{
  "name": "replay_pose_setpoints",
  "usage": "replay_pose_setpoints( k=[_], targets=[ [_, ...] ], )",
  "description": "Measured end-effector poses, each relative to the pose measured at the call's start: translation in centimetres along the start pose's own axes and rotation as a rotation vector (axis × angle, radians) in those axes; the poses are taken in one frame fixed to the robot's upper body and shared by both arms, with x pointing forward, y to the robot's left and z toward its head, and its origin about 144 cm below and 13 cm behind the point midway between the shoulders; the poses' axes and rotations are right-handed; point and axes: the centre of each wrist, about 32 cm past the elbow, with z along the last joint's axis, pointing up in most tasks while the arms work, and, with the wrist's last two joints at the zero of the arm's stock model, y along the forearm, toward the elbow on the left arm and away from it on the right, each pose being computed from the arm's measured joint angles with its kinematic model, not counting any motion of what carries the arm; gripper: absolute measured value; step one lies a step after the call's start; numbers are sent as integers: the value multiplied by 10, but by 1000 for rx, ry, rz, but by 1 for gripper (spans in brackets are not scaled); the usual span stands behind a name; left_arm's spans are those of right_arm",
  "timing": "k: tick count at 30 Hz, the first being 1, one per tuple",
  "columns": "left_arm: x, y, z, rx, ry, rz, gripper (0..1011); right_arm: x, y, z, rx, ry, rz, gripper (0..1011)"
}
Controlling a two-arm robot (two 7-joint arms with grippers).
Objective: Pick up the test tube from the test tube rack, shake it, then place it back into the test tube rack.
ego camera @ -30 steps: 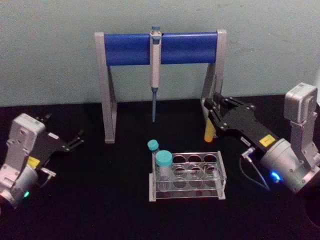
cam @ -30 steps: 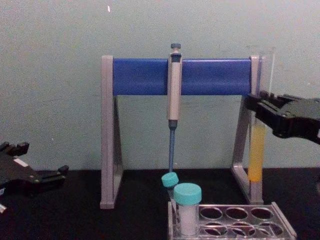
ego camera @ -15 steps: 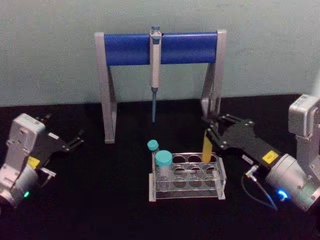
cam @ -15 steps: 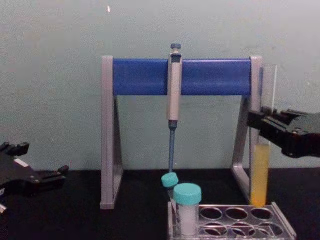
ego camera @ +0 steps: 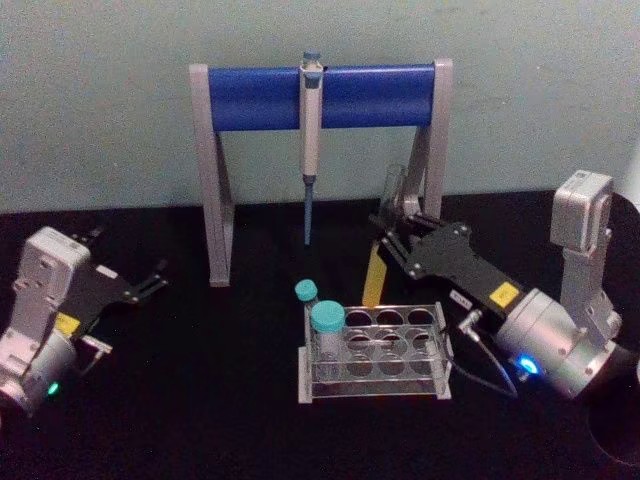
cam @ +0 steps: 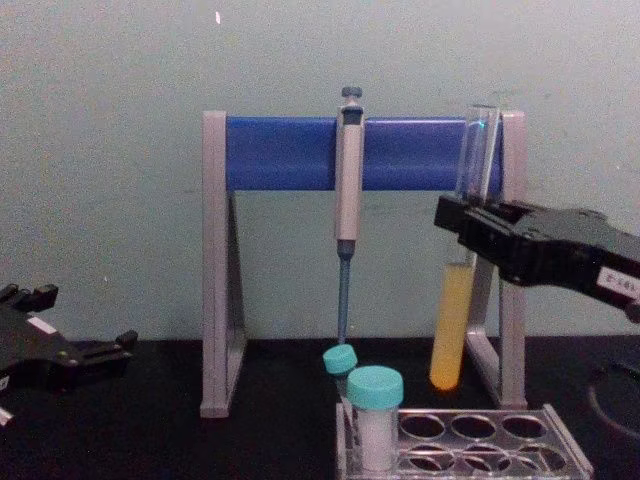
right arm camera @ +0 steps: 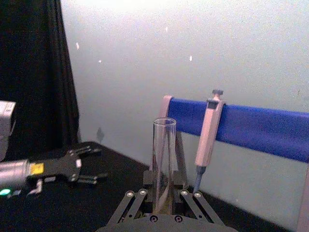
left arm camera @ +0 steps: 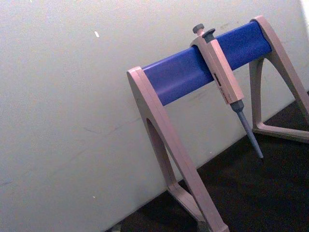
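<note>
So the right hand (ego camera: 390,235) is gripping the test tube (ego camera: 374,278) up near its middle and swinging it around. Half a second ago the tube was hanging upright just over the right-back corner of the test tube rack (ego camera: 372,388); now it's tilting, bottom end kicked toward the middle, higher off the rack. I'm guessing that's the shake going on, so putting it back is still to come. The left hand (ego camera: 148,280) is sitting parked at the left of the worktop (ego camera: 200,400) with fingers spread, holding nothing. There are yellow stickers (ego camera: 503,293) on both hands, but I can't read them.
</note>
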Motion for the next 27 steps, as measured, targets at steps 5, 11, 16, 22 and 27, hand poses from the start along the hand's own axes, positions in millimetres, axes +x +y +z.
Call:
replay_pose_setpoints(
  k=[5, 11, 16, 22, 27],
  targets=[
    [0, 0, 0, 0, 0, 0, 1010, 7, 11, -4, 36, -9, -48, 221],
    [0, 0, 0, 0, 0, 0, 1010, 13, 14, -6, 40, -21, -90, 220],
    [0, 0, 0, 0, 0, 0, 1010, 15, 13, -6, 35, -31, -108, 220],
    [0, 0, 0, 0, 0, 0, 1009, 16, 12, -6, 29, -37, -113, 220],
    [0, 0, 0, 0, 0, 0, 1010, 15, 12, -6, 29, -38, -113, 220]
  ],
)
